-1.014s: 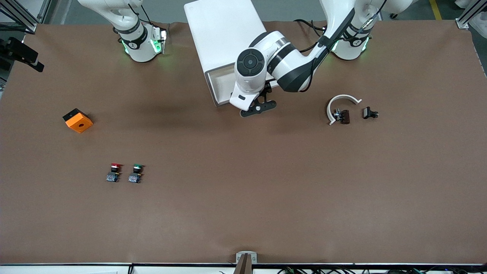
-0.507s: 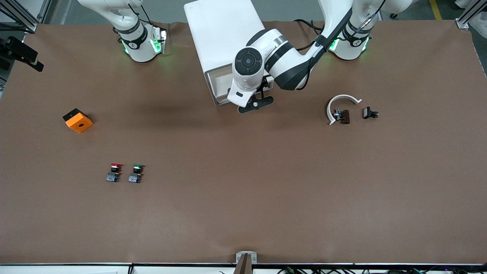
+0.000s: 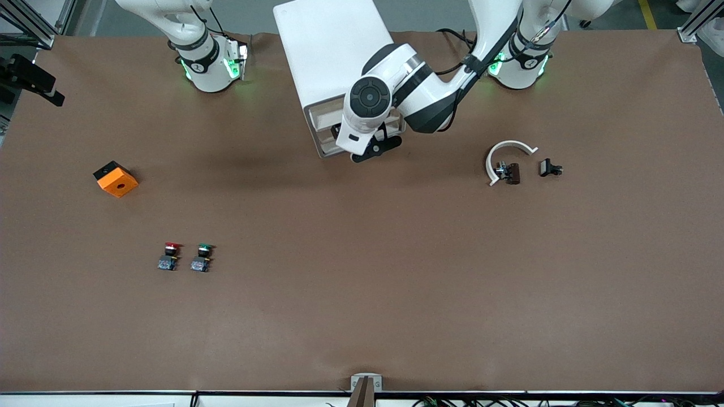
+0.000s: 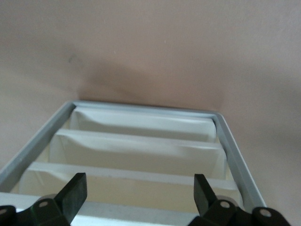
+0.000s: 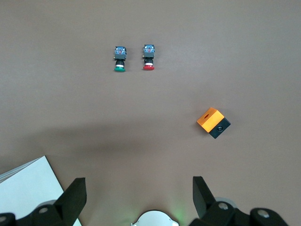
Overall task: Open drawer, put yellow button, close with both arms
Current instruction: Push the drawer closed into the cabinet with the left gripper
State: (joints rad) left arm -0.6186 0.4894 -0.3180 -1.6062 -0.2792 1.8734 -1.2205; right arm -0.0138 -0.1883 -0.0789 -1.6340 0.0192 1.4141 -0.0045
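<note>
The white cabinet point(image 3: 331, 51) stands between the two arm bases, and its stacked cream drawer fronts face the front camera. The drawer point(image 3: 323, 113) is the uppermost one, and in the left wrist view the drawer point(image 4: 136, 190) lies just under the fingertips. My left gripper point(image 3: 375, 148) hangs open in front of the cabinet's upper edge, and the left gripper point(image 4: 139, 186) holds nothing. My right gripper point(image 5: 138, 186) waits open and empty, high above the table. The yellow button is in view.
A red-capped button point(image 3: 169, 255) and a green-capped one point(image 3: 202, 257) stand side by side toward the right arm's end, near the front camera. The yellow button point(image 3: 115, 178) sits farther from the camera. A white arc piece point(image 3: 506, 150) and small black parts point(image 3: 550, 168) lie toward the left arm's end.
My left gripper has drawn in toward the cabinet front, from over the table in front of it to right at the drawer fronts. The right arm has stayed still.
</note>
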